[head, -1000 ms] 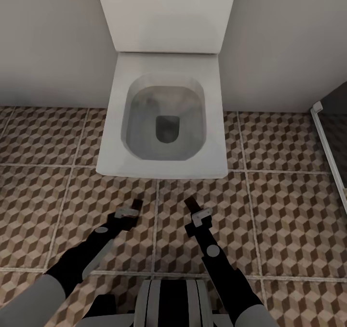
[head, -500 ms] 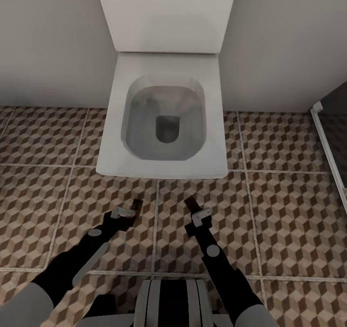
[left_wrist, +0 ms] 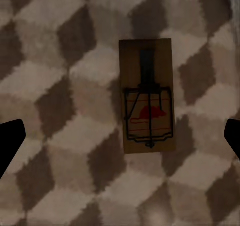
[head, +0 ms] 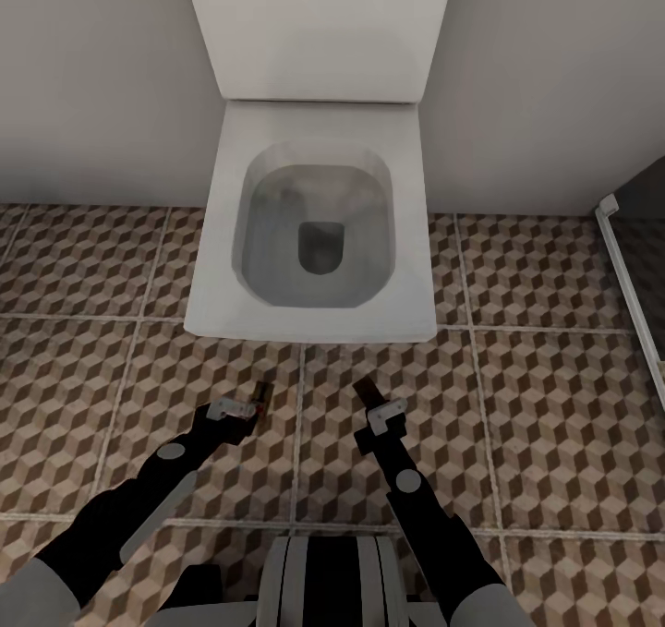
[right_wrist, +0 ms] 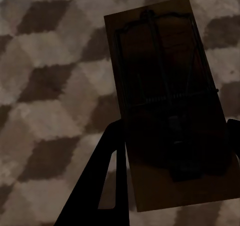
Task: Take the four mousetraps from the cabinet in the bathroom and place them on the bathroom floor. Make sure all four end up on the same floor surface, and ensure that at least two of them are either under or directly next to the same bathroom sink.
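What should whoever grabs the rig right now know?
Left gripper: open, above the first mousetrap, which lies flat on the bathroom floor.
Right gripper: shut on the second mousetrap, held just above the tiles.
Position: facing the toilet, both traps just in front of its bowl.
Done: one trap down.
Left: set the second down; the other two traps are unaccounted for here; at least two must end up under or beside the sink.

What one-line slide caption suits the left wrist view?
A mousetrap lies flat on the cube-patterned bathroom floor, between the open left hand's fingertips.
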Robot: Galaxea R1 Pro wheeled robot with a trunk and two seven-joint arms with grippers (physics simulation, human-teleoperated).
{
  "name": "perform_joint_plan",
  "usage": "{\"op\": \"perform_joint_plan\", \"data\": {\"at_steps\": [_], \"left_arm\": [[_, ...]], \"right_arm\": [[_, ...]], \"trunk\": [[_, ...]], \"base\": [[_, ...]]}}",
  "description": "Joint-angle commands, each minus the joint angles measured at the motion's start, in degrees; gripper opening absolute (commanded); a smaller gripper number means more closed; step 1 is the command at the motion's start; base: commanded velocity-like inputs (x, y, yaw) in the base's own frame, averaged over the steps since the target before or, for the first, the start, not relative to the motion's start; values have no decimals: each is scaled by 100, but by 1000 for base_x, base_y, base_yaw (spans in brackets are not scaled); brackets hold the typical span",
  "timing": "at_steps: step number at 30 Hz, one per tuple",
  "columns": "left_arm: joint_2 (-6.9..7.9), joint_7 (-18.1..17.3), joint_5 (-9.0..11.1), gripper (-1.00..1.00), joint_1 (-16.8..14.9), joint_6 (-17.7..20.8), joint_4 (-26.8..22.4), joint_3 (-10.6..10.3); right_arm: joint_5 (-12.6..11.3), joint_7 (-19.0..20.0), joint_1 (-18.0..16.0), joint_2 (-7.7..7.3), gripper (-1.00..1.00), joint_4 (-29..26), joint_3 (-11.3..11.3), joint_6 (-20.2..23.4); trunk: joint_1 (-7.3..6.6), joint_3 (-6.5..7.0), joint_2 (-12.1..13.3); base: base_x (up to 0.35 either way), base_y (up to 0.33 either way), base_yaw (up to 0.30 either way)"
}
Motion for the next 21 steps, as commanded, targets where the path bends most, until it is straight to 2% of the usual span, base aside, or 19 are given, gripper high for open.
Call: {"op": "perform_joint_plan", "data": {"at_steps": [1, 6, 16, 21], "left_arm": [[34, 58, 62, 100, 8, 15, -48, -23], [178, 56, 73, 100, 88, 18, -188, -23], [284, 53, 78, 100, 209, 19, -293, -23], [523, 52, 103, 100, 295, 23, -590, -23]], "right_arm": [[55, -30, -1, 0, -100, -2, 8, 19], [55, -30, -1, 0, -100, -2, 8, 19], [55, -30, -1, 0, -100, -2, 8, 19], [55, -30, -1, 0, -100, -2, 8, 21]], "trunk": [[-1, -3, -1], [-1, -3, -1], [-1, -3, -1], [-1, -3, -1]], "base": [[0, 0, 0], [0, 0, 0], [0, 0, 0], [0, 0, 0]]}}
